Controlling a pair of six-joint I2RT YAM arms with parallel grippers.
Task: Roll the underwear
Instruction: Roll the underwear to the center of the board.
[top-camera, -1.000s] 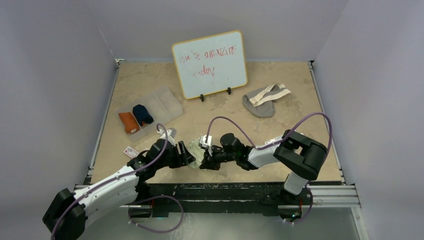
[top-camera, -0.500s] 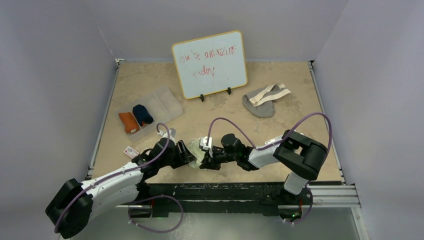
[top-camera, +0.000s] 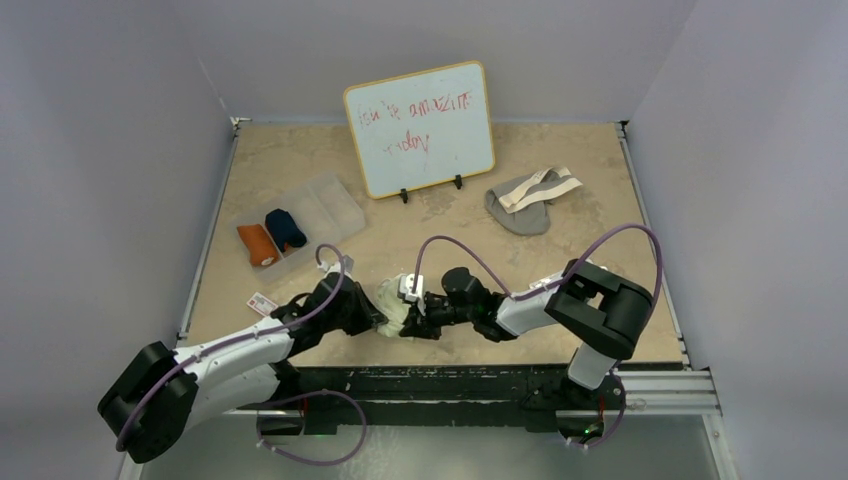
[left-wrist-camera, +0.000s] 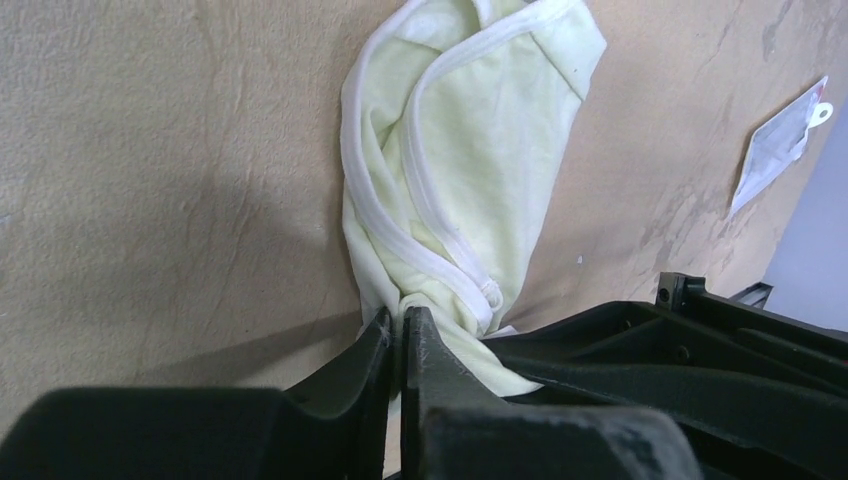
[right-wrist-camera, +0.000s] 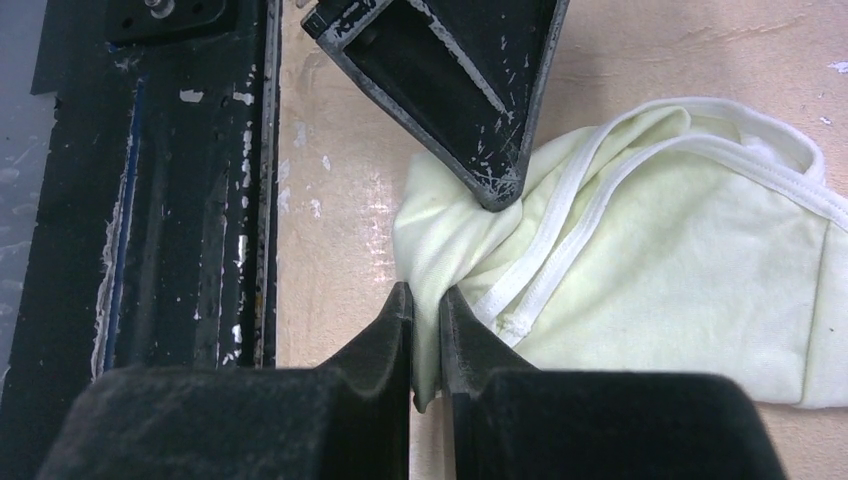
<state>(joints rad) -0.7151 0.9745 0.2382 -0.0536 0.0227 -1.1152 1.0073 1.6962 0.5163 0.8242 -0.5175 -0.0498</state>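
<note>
Pinching the soft pale-cream cloth underwear (left-wrist-camera: 480, 150), my left gripper (left-wrist-camera: 398, 335) and right gripper (right-wrist-camera: 425, 305) were clamped close together on its bunched end. I judged a tight roll needed both turning together, cloth taut.

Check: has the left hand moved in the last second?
Yes. The left hand slid slightly right, away from the white tag, closing on the right hand and bunching the pale cream underwear.

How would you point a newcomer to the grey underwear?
Find the whiteboard at the far edge of the table. Just right of it lies the grey underwear, loose and unrolled. Only it has a beige waistband, and nothing holds it.
</note>
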